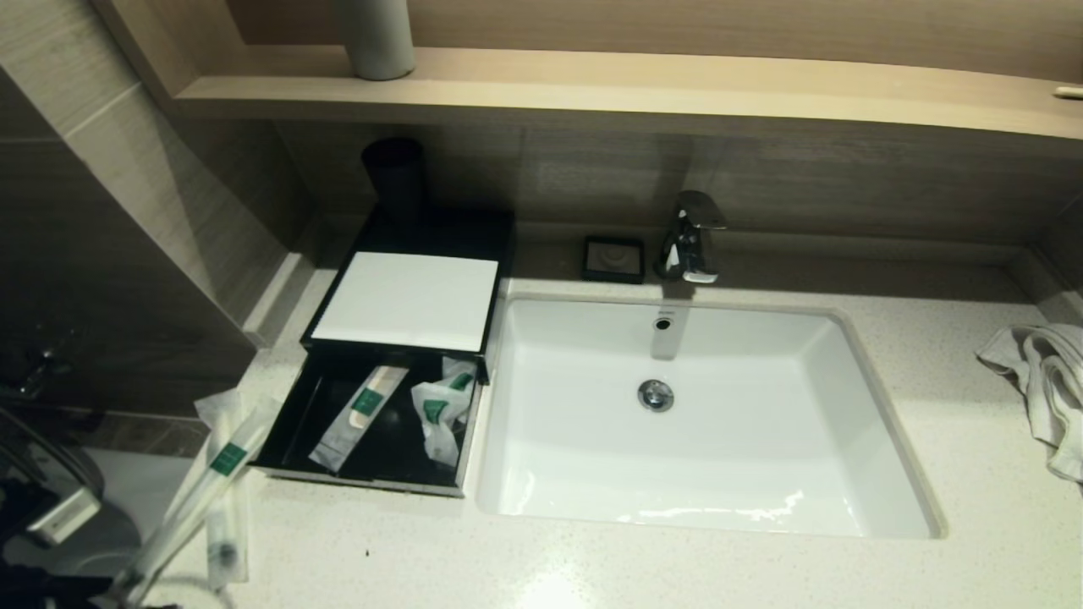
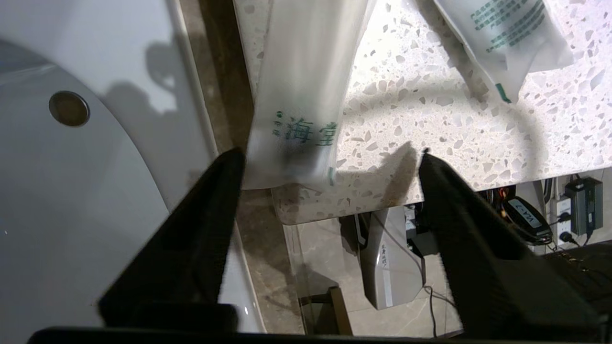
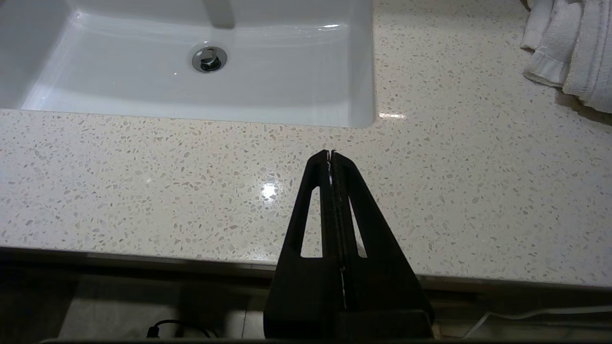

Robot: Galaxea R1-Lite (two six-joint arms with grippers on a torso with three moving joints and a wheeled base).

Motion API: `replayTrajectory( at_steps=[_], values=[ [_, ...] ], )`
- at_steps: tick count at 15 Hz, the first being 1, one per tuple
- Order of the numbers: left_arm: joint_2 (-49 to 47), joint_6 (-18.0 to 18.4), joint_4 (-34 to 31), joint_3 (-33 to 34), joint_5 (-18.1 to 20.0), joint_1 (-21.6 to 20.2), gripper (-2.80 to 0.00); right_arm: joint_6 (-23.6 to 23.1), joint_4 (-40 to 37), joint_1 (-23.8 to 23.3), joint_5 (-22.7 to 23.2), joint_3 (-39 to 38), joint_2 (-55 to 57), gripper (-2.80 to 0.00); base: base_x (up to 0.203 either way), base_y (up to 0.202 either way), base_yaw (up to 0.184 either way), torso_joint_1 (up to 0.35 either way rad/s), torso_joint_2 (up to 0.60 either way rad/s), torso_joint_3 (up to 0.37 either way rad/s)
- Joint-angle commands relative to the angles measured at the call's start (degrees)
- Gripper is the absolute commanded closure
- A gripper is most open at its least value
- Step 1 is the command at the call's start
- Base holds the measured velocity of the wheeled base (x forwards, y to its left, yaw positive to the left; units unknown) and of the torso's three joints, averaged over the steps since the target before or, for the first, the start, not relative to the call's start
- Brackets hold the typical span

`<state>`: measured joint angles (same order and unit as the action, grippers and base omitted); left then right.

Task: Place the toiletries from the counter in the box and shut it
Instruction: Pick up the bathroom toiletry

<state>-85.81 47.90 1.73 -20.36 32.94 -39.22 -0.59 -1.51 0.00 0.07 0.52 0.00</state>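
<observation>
The black box (image 1: 398,245) has a white top, and its drawer (image 1: 288,427) is pulled open. In the drawer lie a long white packet (image 1: 360,414) and a crumpled packet (image 1: 440,406). Two more white packets with green print lie at the counter's front left: a long one (image 1: 222,469) (image 2: 301,95) overhanging the edge, and another (image 1: 224,541) (image 2: 507,33). My left gripper (image 2: 330,153) is open at the counter's edge, with the long packet's end between its fingers, close to one finger (image 2: 220,191). My right gripper (image 3: 331,154) is shut and empty over the counter's front edge.
The white sink (image 1: 702,423) (image 3: 205,57) lies right of the box, with a chrome tap (image 1: 689,237) and a small black dish (image 1: 613,258) behind it. A crumpled white towel (image 1: 1045,381) (image 3: 569,48) lies at the far right. A black cup (image 1: 393,173) stands behind the box.
</observation>
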Motion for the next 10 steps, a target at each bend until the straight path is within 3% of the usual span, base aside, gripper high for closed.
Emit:
replayTrajectory(
  at_steps=[1,10],
  values=[
    [0.0,0.3,0.0,0.0,0.2,-0.1,0.00,0.0,0.0,0.0,0.0,0.0,0.0,0.00,0.000,0.000,0.000,0.000,0.00,0.000],
    [0.1,0.3,0.0,-0.1,0.2,-0.1,0.00,0.0,-0.1,0.0,0.0,0.0,0.0,0.00,0.000,0.000,0.000,0.000,0.00,0.000]
  ],
)
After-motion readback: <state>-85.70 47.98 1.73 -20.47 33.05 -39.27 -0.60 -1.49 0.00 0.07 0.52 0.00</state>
